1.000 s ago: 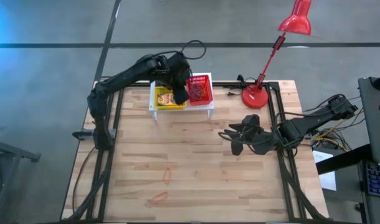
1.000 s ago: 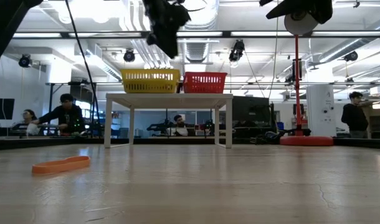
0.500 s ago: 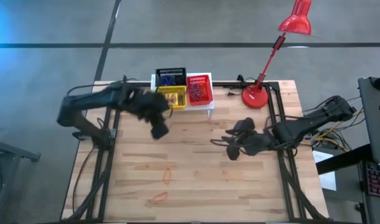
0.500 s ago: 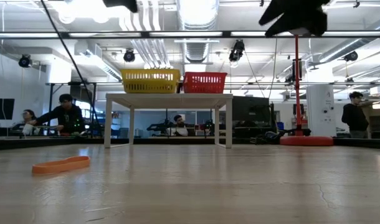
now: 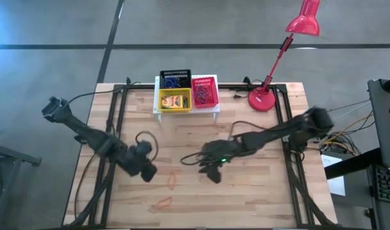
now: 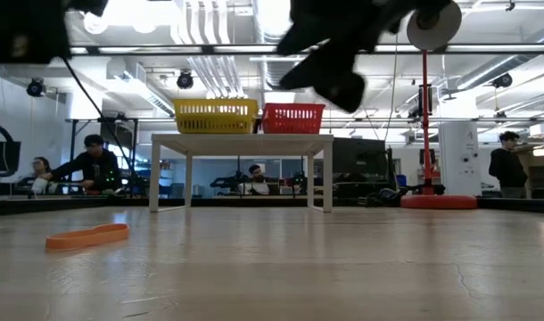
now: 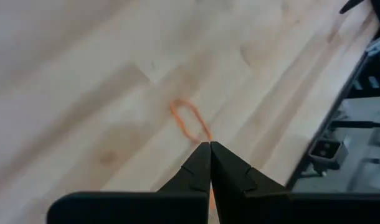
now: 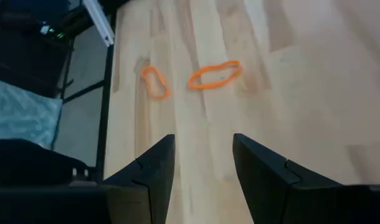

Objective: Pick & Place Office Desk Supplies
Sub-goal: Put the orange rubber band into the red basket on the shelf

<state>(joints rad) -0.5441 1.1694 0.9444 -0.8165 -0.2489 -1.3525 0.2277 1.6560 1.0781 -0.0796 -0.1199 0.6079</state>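
Two orange rubber-band loops lie flat on the wooden table, one (image 5: 172,181) near the middle and one (image 5: 163,204) closer to the near edge; the right wrist view shows both (image 8: 215,74) (image 8: 156,82). My left gripper (image 5: 147,171) hangs shut above the table, left of the bands, and one loop (image 7: 190,121) lies just beyond its tips (image 7: 210,149). My right gripper (image 5: 208,171) hovers open to their right (image 8: 202,155). Black (image 5: 175,79), yellow (image 5: 174,99) and red (image 5: 205,92) mesh baskets stand on a white stand (image 5: 217,110) at the far edge.
A red desk lamp (image 5: 262,100) stands on the table's far right corner, its head reaching beyond the far edge. The stand with the baskets (image 6: 241,138) rises above the tabletop at the back. Bare wood lies between the arms and toward the near edge.
My left gripper has swung from above the baskets toward the table's near left and now hangs beside the orange bands. My right gripper has reached from the right side toward the table's middle, nearer the bands. The bands have stayed where they were.
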